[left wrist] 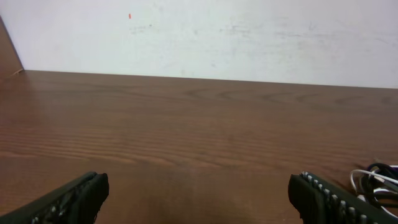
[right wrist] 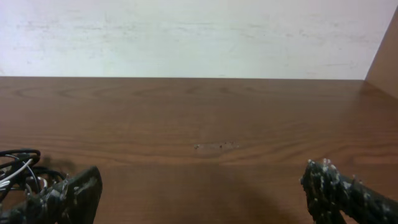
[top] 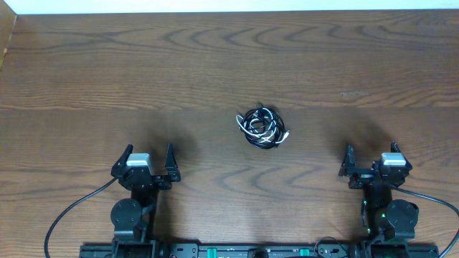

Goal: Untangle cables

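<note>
The cables (top: 262,127) lie knotted in one small bundle of black and white cords at the middle of the wooden table. My left gripper (top: 146,161) is open and empty at the near left, well apart from the bundle. My right gripper (top: 373,159) is open and empty at the near right, also apart from it. In the left wrist view (left wrist: 199,193) the bundle (left wrist: 377,182) shows at the right edge beside the right finger. In the right wrist view (right wrist: 202,190) the bundle (right wrist: 18,168) shows at the left edge.
The brown wooden table (top: 229,64) stretches back to a white wall (left wrist: 205,37). A raised wooden side edge shows at the far left (top: 6,43). Black arm cables run from the grippers out to the sides.
</note>
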